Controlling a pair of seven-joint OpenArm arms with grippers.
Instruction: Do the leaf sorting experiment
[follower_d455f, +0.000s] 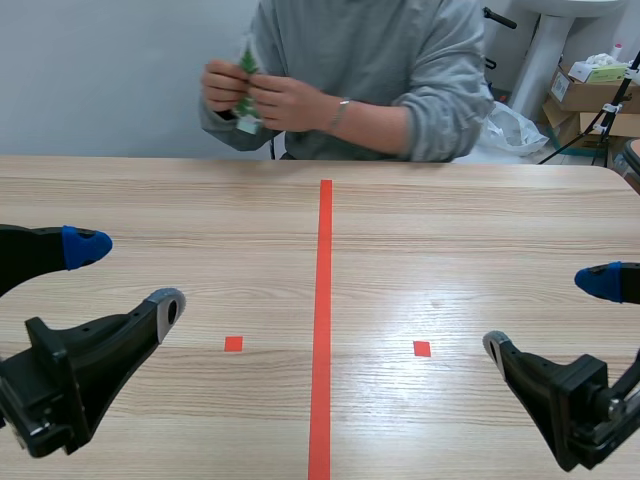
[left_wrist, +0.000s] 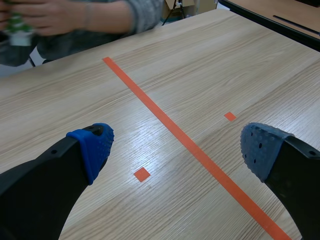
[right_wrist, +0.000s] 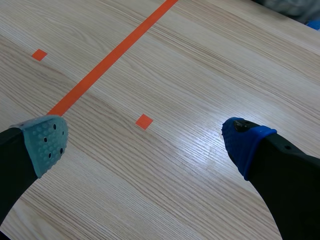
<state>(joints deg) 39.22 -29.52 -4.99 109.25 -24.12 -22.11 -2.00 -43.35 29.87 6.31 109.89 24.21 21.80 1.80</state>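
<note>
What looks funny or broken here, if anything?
Nothing stands out. The green leaves are in the person's hands across the table, not spilled. The robot's left hand and right hand hang open above the table.

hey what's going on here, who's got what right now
A person across the table holds what look like green leaves in both hands. The left claw and right claw hang open well above the table, one each side of the orange-red tape line, gripping nothing. No leaf has reached the robot yet.
</note>
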